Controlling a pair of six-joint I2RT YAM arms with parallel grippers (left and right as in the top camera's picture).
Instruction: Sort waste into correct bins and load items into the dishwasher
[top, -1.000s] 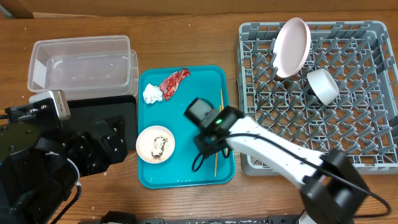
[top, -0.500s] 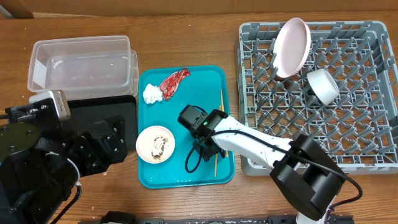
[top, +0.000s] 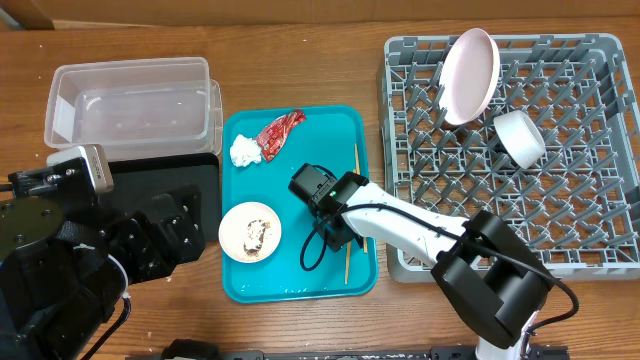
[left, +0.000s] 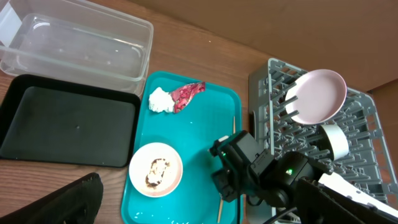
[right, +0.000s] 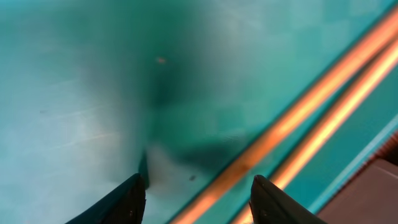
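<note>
On the teal tray (top: 300, 275) lie a red wrapper (top: 280, 131), a white napkin (top: 244, 151), a small white bowl (top: 250, 231) with rice and brown scraps, and wooden chopsticks (top: 356, 165) along the right edge. My right gripper (top: 340, 238) is low over the tray by the chopsticks. In the right wrist view it is open (right: 202, 202), with two chopsticks (right: 298, 112) running diagonally between the fingers. A pale plate (top: 470, 75) and a white cup (top: 520, 138) stand in the grey rack (top: 590, 200). My left gripper (top: 165, 240) hovers over the black tray (top: 195, 170), open and empty.
The clear tub (top: 130, 100) stands at the back left, behind the black tray. The rack's left wall is close to the tray's right edge. The left wrist view shows the tub (left: 74, 43), the black tray (left: 62, 124) and the bowl (left: 155, 169) from above.
My right arm has swung lower over the teal tray and its gripper has shifted slightly left, down by the chopsticks. The left arm and all objects have stayed still.
</note>
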